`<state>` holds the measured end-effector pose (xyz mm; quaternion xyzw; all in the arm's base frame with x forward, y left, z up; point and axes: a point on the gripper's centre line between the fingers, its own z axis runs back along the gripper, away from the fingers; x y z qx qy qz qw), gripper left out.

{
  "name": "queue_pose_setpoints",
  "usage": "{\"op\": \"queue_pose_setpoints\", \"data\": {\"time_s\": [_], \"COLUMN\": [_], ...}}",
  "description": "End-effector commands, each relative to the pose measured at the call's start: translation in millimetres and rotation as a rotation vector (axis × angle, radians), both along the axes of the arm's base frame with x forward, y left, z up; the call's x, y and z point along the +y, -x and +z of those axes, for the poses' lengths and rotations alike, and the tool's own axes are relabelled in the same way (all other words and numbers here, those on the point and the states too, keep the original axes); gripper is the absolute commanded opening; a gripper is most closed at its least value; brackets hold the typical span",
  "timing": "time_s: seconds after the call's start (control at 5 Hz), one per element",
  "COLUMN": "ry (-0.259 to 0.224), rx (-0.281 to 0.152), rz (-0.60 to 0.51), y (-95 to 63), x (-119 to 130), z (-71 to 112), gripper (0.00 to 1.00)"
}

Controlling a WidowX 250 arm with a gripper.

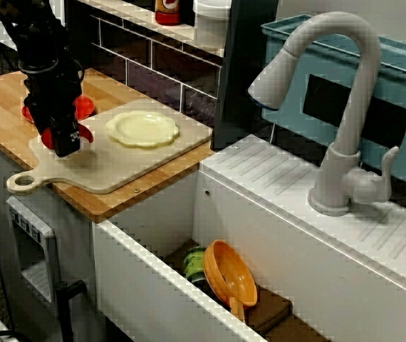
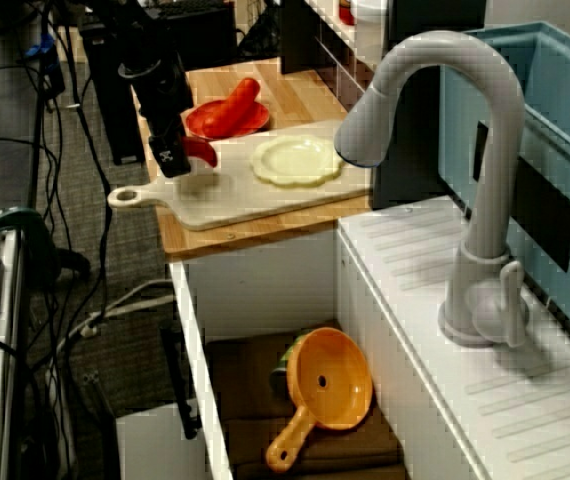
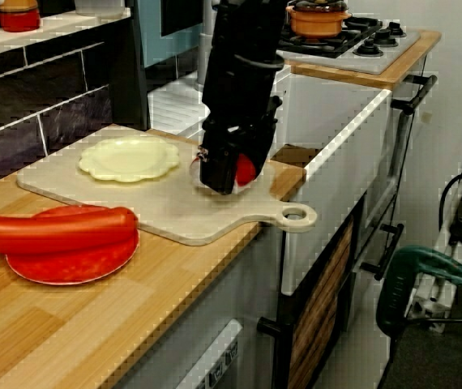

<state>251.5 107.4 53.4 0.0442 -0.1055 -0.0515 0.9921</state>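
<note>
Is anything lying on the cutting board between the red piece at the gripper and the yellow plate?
Nothing visible. The gripper holds the red piece over the cutting board, and only bare board separates it from the yellow plate.

The pincer (image 1: 66, 146) is black, and the piece (image 3: 245, 170) between its fingers is red. The cutting board (image 1: 117, 171) is pale beige, and the scalloped plate (image 1: 142, 128) is pale yellow. A red sausage (image 3: 57, 229) lies on a red plate (image 3: 69, 263). The tabletop (image 3: 93, 324) shows light wood grain. The strainer (image 2: 335, 380) is orange, the faucet (image 1: 345, 142) is off-white, and the bin (image 1: 402, 64) is teal.
</note>
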Motion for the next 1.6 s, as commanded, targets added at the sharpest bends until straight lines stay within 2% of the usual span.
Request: {"op": "queue_pose_setpoints", "data": {"time_s": [0.0,0.2,0.4,0.8,1.0,1.2,1.4], "ry": [-0.033,-0.044,-0.005,0.014,0.061,0.111,0.135], "rx": [-0.034,-0.021,0.002,0.036,0.044,0.086,0.084], "rz": [0.038,0.059,0.148,0.194,0.243,0.309,0.364], "y": [2.9,0.0,-5.0,-16.5,-21.9,-30.6,-42.3], "x": [-10,-11,-3,9,18,26,38], "z": [-5.3,-11.1,-8.1,4.8,24.8,41.8,56.6], "gripper": [0.00,0.00,1.00,1.00,1.00,1.00,1.00]}}
